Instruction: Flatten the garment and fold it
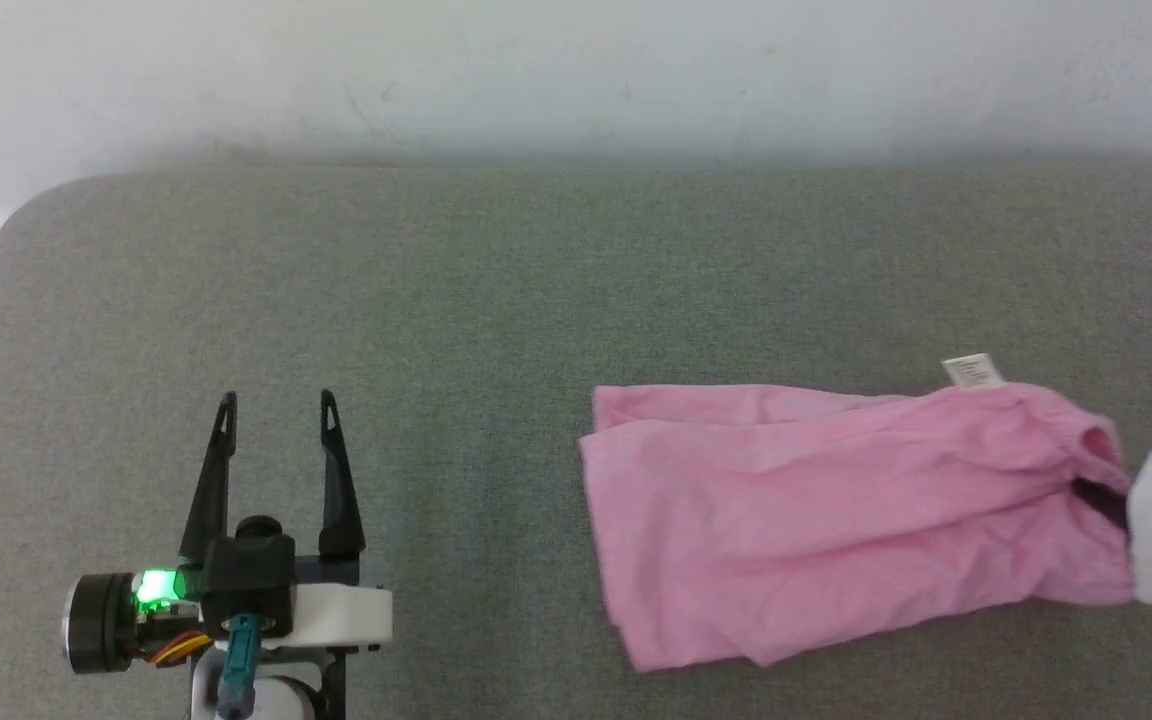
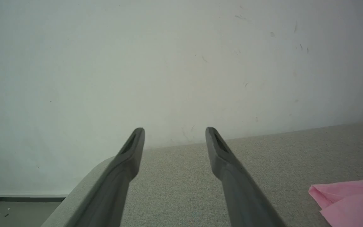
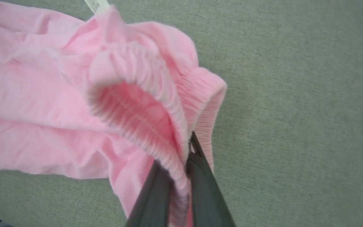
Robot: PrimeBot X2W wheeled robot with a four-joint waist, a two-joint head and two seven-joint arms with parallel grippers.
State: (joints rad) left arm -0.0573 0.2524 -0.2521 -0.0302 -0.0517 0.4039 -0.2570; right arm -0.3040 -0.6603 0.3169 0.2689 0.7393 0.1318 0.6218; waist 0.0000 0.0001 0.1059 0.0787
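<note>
The light pink garment lies stretched across the right half of the grey surface, wrinkled, with a small white label at its far right edge. My right gripper is shut on the ruffled elastic opening at the garment's right end; the band runs between the two dark fingers. In the head view that gripper sits at the right edge, mostly behind its white wrist. My left gripper hovers open at the lower left, well apart from the cloth, with nothing between its fingers. A corner of the garment peeks in at the left wrist view's lower right.
The grey padded surface has a rounded far-left corner and ends against a pale wall. Bare floor lies beyond that corner.
</note>
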